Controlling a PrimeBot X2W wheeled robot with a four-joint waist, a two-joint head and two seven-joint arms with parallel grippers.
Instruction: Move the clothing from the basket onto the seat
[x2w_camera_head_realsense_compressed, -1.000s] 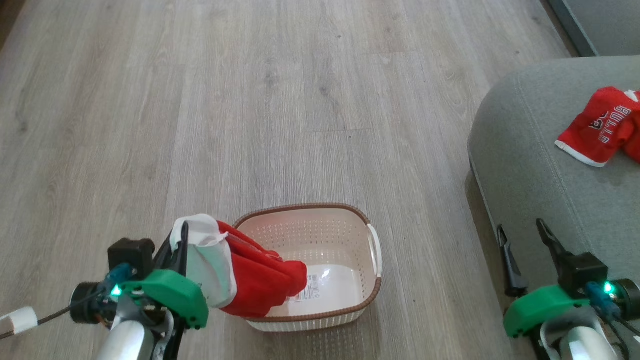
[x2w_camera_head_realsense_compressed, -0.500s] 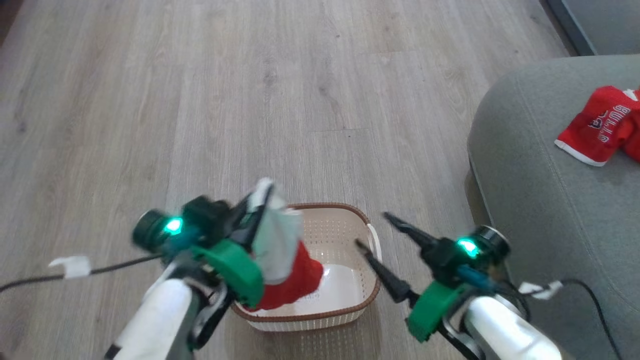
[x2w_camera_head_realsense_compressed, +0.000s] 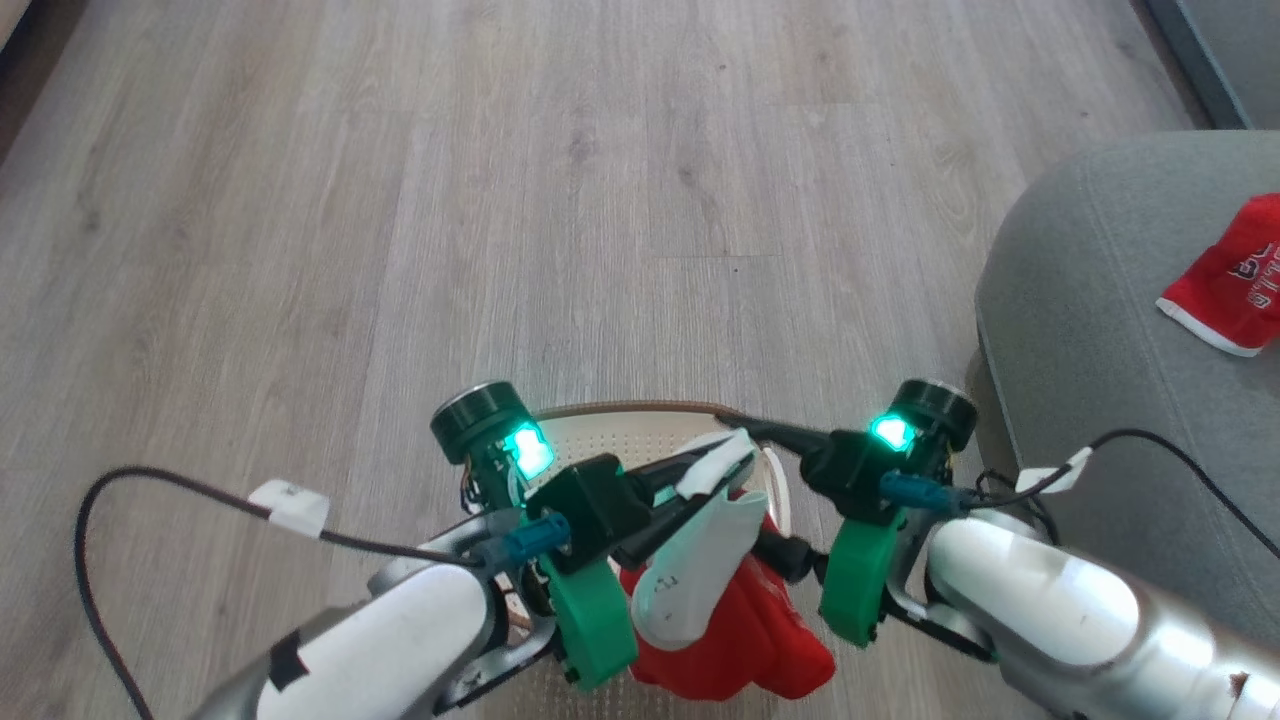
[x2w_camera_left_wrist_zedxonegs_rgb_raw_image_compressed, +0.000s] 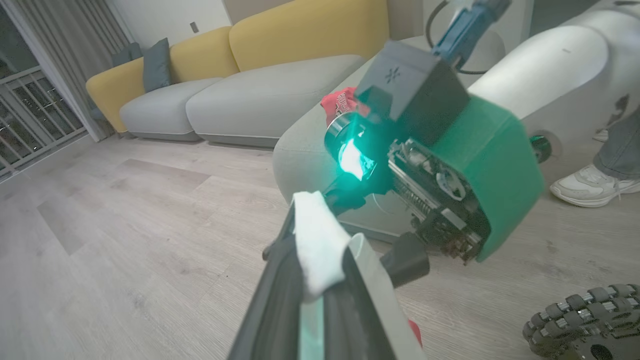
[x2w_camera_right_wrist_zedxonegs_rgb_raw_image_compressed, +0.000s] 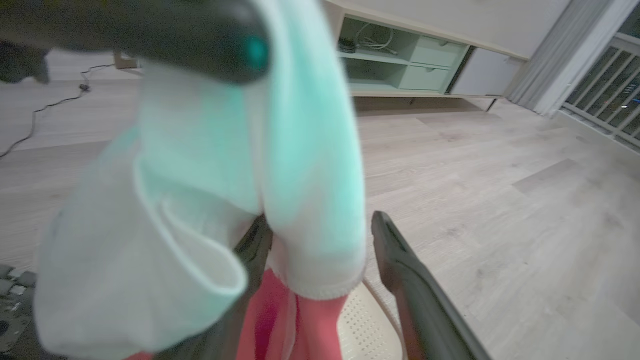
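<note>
My left gripper (x2w_camera_head_realsense_compressed: 725, 455) is shut on the white edge of a red and white piece of clothing (x2w_camera_head_realsense_compressed: 740, 630). It hangs over the cream basket (x2w_camera_head_realsense_compressed: 620, 410), which my arms largely hide. In the left wrist view the shut fingers (x2w_camera_left_wrist_zedxonegs_rgb_raw_image_compressed: 295, 225) pinch white cloth (x2w_camera_left_wrist_zedxonegs_rgb_raw_image_compressed: 315, 245). My right gripper (x2w_camera_head_realsense_compressed: 752, 490) stands open, one finger on each side of the hanging clothing. The right wrist view shows white fabric (x2w_camera_right_wrist_zedxonegs_rgb_raw_image_compressed: 280, 165) between the open right gripper (x2w_camera_right_wrist_zedxonegs_rgb_raw_image_compressed: 320, 222) fingers, with the basket (x2w_camera_right_wrist_zedxonegs_rgb_raw_image_compressed: 365, 325) below. A second red garment (x2w_camera_head_realsense_compressed: 1230, 290) lies on the grey seat (x2w_camera_head_realsense_compressed: 1100, 320).
Wood floor surrounds the basket. The seat's rounded corner stands just right of my right arm. Cables trail from both wrists. In the left wrist view a person's white shoe (x2w_camera_left_wrist_zedxonegs_rgb_raw_image_compressed: 590, 185) is on the floor, and a yellow and grey sofa (x2w_camera_left_wrist_zedxonegs_rgb_raw_image_compressed: 260, 75) stands further back.
My left gripper has lifted the clothing and swung right, over the basket. My right gripper has swung left from beside the seat to straddle the hanging cloth. The head view has shifted slightly.
</note>
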